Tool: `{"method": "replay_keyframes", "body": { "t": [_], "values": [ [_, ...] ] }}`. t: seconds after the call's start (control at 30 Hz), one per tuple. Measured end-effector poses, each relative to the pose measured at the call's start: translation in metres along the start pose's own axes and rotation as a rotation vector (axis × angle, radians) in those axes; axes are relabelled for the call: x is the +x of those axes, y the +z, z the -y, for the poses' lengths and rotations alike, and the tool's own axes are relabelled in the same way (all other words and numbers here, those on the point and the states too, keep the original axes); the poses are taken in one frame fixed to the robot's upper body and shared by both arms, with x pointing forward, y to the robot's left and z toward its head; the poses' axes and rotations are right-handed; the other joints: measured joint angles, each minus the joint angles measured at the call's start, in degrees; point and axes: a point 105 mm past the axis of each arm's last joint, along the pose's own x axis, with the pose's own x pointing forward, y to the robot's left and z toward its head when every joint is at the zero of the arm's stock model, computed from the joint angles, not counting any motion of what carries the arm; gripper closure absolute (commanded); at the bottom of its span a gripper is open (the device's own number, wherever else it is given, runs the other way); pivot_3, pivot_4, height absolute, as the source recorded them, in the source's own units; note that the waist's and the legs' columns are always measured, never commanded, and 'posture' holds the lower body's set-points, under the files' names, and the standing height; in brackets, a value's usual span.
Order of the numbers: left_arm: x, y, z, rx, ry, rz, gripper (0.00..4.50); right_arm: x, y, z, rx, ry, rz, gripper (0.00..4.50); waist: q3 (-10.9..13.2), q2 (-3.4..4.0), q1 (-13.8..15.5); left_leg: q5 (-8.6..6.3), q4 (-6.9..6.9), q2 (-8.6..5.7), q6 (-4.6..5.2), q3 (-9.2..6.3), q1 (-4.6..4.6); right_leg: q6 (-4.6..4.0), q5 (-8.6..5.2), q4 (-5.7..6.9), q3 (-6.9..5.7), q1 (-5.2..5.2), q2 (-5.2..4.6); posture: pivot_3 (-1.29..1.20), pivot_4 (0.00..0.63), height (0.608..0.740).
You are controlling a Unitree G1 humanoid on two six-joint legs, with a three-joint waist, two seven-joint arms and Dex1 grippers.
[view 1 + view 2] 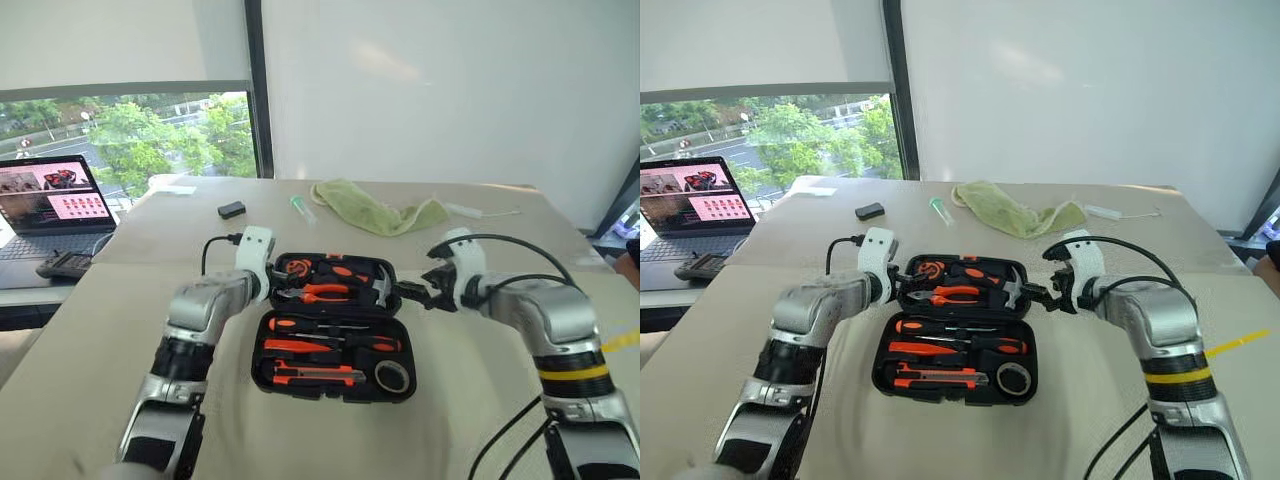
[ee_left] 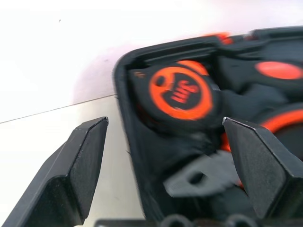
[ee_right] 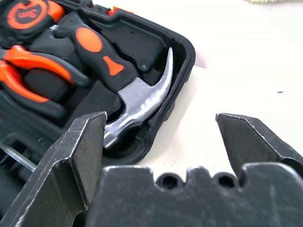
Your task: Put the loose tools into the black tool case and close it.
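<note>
The black tool case [image 1: 258,352] lies open on the table. Its near half holds the screwdrivers [image 1: 330,326], the utility knife [image 1: 312,376] and the black tape roll [image 1: 391,376] in their slots. The far half holds pliers [image 1: 320,292], a hammer [image 3: 142,101] and a tape measure [image 2: 180,92]. My left gripper [image 1: 272,283] is open at the case's far left corner, one finger [image 2: 90,142] outside the wall and the other over the inside. At the far right corner my right gripper [image 1: 415,295] is open, straddling the rim [image 3: 187,52] beside the hammer head.
A green cloth [image 1: 375,212], a small black box [image 1: 231,209] and a small tube [image 1: 302,207] lie beyond the case. A laptop [image 1: 50,205] and a dark handset [image 1: 62,265] sit on a separate surface at the left.
</note>
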Motion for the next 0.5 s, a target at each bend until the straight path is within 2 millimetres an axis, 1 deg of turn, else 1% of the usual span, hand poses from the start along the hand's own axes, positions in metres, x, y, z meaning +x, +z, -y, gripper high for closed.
{"method": "replay_keyframes", "body": {
  "t": [0.07,0.17,0.2,0.27,0.3,0.33,0.4,0.43,0.47,0.5],
  "values": [
    [0.004,0.004,0.000,-0.021,-0.016,-0.016,0.33,0.009,-0.008,0.007,0.048,-0.011,-0.051,0.15,0.0,0.00,0.0,0.01,0.01,-0.01,-0.01,0.00,-0.04,0.03,-0.01,-0.01,-0.01,0.00,-0.06,0.00,0.150,0.740],
    [0.005,0.004,-0.002,-0.041,-0.016,-0.033,0.33,0.015,-0.010,0.000,0.040,0.031,-0.081,0.15,0.0,0.00,-0.1,0.01,0.01,0.00,-0.01,0.01,-0.05,0.04,0.00,-0.04,0.01,0.01,-0.08,0.00,0.150,0.740],
    [0.005,0.004,-0.003,-0.048,-0.015,-0.040,0.33,0.016,-0.010,-0.002,0.032,0.042,-0.088,0.39,0.0,0.00,-0.2,0.01,0.01,0.01,-0.01,0.01,-0.04,0.05,0.00,-0.03,0.01,0.02,-0.09,0.00,0.150,0.740],
    [0.004,0.001,-0.007,-0.064,-0.008,-0.066,0.84,0.020,-0.010,-0.006,0.034,0.072,-0.100,0.86,0.0,0.00,-0.4,0.00,0.01,0.02,-0.01,0.00,0.04,0.05,0.00,0.01,0.03,0.06,-0.09,0.00,0.150,0.740],
    [0.004,0.000,-0.008,-0.071,-0.011,-0.070,1.07,0.021,-0.010,-0.007,0.037,0.077,-0.103,1.21,0.0,0.00,-0.5,0.00,0.01,0.03,-0.01,0.00,0.07,0.05,0.00,0.01,0.04,0.06,-0.09,0.00,0.150,0.740],
    [0.004,-0.001,-0.007,-0.081,-0.015,-0.075,1.52,0.023,-0.011,-0.009,0.033,0.080,-0.112,1.58,0.0,0.00,-0.6,0.00,0.01,0.04,-0.02,-0.01,0.10,0.04,0.01,0.01,0.06,0.06,-0.10,0.00,0.150,0.740],
    [0.004,-0.001,-0.005,-0.100,-0.025,-0.074,2.21,0.025,-0.011,-0.012,0.026,0.092,-0.111,2.25,0.0,0.00,-0.7,0.01,0.01,0.05,-0.04,0.00,0.15,0.04,0.01,0.00,0.11,0.05,-0.12,0.00,0.150,0.740],
    [0.005,-0.001,-0.005,-0.109,-0.021,-0.071,2.48,0.026,-0.011,-0.013,0.022,0.101,-0.109,2.54,0.0,0.00,-0.8,0.01,0.01,0.05,-0.06,-0.01,0.18,0.03,0.01,0.02,0.12,0.05,-0.13,0.00,0.150,0.740],
    [0.004,0.001,-0.007,-0.116,-0.018,-0.065,2.89,0.026,-0.011,-0.014,0.020,0.104,-0.107,2.89,0.0,0.01,-0.7,0.02,0.00,0.05,-0.07,-0.02,0.19,0.02,0.02,0.06,0.12,0.05,-0.16,0.00,0.150,0.740],
    [0.003,0.001,-0.010,-0.136,-0.010,-0.060,3.20,0.026,-0.010,-0.015,0.018,0.110,-0.105,3.27,0.0,0.01,-0.6,0.02,0.00,0.05,-0.09,-0.03,0.20,0.01,0.03,0.10,0.12,0.04,-0.20,0.00,0.150,0.740]
  ]
}}
